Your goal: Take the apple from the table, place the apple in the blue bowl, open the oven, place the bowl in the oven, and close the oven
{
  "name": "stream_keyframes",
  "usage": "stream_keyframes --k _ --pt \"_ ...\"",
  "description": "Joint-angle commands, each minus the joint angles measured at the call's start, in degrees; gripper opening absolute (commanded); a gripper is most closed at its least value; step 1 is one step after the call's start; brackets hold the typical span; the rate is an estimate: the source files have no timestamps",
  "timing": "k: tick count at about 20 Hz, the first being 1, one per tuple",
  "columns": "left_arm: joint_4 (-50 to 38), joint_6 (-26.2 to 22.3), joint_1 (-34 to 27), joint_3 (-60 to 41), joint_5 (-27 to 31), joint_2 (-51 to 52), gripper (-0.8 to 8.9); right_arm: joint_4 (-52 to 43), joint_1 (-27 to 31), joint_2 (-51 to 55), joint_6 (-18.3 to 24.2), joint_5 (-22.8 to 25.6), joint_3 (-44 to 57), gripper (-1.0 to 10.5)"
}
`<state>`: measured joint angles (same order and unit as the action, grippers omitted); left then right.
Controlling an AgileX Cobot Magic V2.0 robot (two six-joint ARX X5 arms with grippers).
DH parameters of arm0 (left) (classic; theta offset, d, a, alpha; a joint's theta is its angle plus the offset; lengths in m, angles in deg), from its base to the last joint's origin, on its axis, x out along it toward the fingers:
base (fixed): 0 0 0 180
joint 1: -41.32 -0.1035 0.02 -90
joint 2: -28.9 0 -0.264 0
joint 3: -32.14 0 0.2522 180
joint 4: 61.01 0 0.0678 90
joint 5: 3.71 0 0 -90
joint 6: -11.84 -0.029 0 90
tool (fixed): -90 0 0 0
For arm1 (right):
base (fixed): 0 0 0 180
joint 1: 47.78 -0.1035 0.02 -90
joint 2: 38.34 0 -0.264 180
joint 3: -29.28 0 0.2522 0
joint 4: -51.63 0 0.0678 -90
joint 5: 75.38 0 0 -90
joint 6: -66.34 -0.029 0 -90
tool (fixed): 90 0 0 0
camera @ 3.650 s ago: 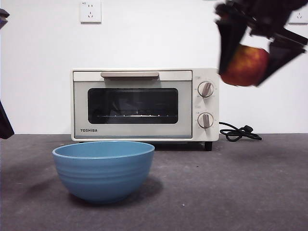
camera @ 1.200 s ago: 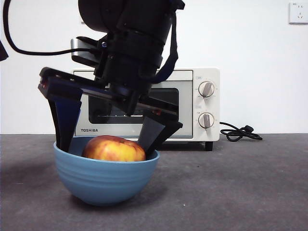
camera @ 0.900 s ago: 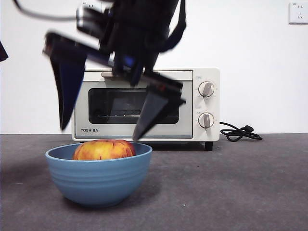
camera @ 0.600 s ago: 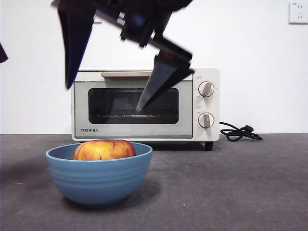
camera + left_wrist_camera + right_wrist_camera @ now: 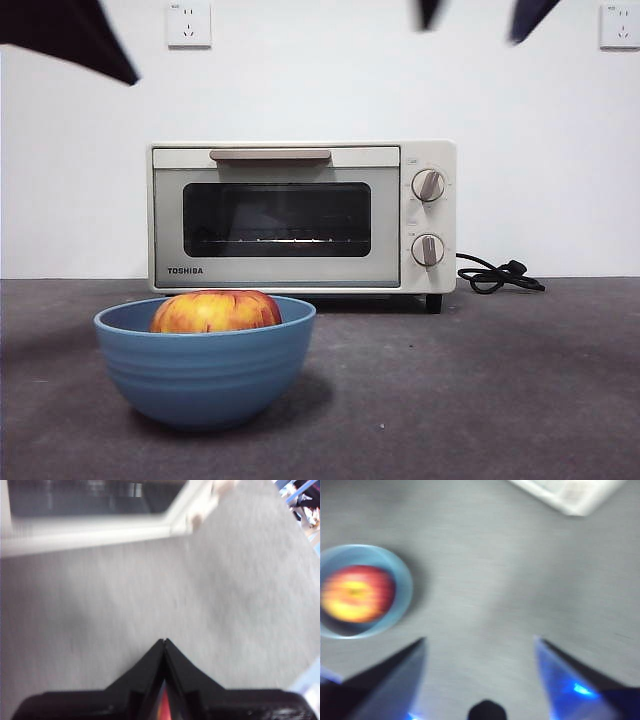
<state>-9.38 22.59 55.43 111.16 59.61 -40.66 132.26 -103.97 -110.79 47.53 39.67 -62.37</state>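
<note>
One deep, ridged, matte blue bowl [image 5: 205, 360] stands on the dark grey speckled worktop [image 5: 480, 390] near the front edge of the front view, left of centre. One round red-and-yellow apple [image 5: 216, 311] lies inside it, its top rising just above the rim. Behind the bowl, and apart from it, stands one cream-white TOSHIBA toaster oven [image 5: 302, 217] with its dark glass door shut, one beige bar handle [image 5: 270, 155] along the top of the door and two knobs [image 5: 428, 185] at its right side. A black cord [image 5: 495, 275] lies coiled on the worktop to the right of the oven. The worktop to the right of the bowl and in front of the oven's right half is bare, and so is the strip between bowl and oven.

The right pincer [image 5: 480, 647] is high above the worktop, jaws spread wide and holding nothing; in its wrist view the bowl [image 5: 362, 591] with the apple [image 5: 356, 592] sits well off to one side, below. The left pincer [image 5: 164, 642] has its jaws pressed together, tips touching, over bare worktop near the oven's lower edge [image 5: 95, 527]. In the front view only dark tips show along the top edge.
</note>
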Motion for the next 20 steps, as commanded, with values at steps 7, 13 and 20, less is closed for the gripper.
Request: stream_keyframes --k 7,13,20 --pt "-1.0 -3.0 0.2 27.8 -0.7 -26.3 -0.05 3.8 0.0 13.3 -10.7 2.2 8.0 -0.1" --pt "-1.6 -2.3 0.2 36.1 -0.3 -36.0 -0.05 1.4 0.0 21.7 -19.9 -2.6 21.7 -0.1" --pt "-2.1 -2.4 0.9 36.2 2.6 -41.0 -0.05 -15.5 0.0 22.9 -21.8 -13.2 29.6 -0.1"
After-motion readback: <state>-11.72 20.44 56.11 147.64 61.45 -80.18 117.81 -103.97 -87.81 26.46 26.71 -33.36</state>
